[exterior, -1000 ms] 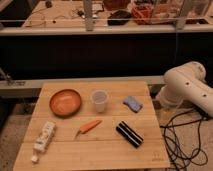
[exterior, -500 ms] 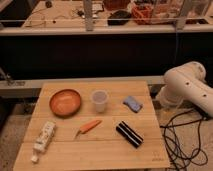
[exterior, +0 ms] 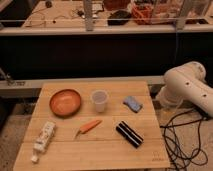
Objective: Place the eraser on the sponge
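Standing beside the right edge of the desk (exterior: 100, 155), the white arm (exterior: 187, 90) carries the end effector just off that edge; its jaws are spread wide, gripping nothing. The eraser (exterior: 129, 134) lies flat at the desk's near right, long axis diagonal, far-left to near-right. The sponge (exterior: 132, 103) lies apart, farther back.

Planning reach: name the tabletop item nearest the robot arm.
The light-blue sponge, closest to the white arm; the black eraser lies farther from it. The claw is in view.

Orange-brown bowl (exterior: 65, 102), clear cup (exterior: 99, 100), white tube (exterior: 44, 137), perhaps a carrot (exterior: 90, 126).
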